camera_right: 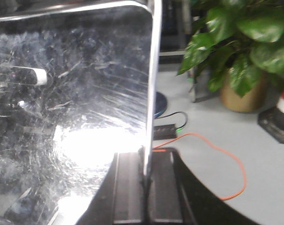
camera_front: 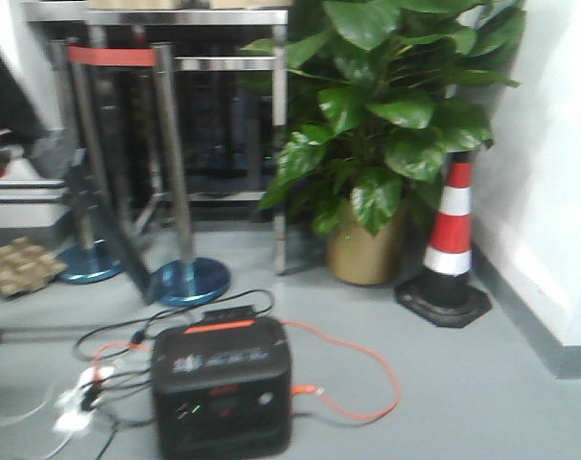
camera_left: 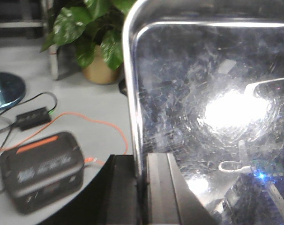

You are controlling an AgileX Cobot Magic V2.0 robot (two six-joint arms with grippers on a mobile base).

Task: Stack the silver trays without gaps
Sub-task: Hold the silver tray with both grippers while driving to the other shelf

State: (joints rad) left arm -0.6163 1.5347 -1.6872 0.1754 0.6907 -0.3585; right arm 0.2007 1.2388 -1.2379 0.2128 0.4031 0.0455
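Observation:
A silver tray with a scratched, shiny bottom fills most of the left wrist view, held above the floor. My left gripper is shut on its left rolled rim, one finger outside and the other inside the pan. In the right wrist view the same kind of silver tray fills the left side. My right gripper is shut on its right rim, which runs straight up between the two fingers. Neither the tray nor the grippers appear in the exterior view.
On the grey floor stands a black power station with an orange cable looping to its right. Behind are blue-based stanchions, a steel rack, a potted plant and a red-white cone by the wall.

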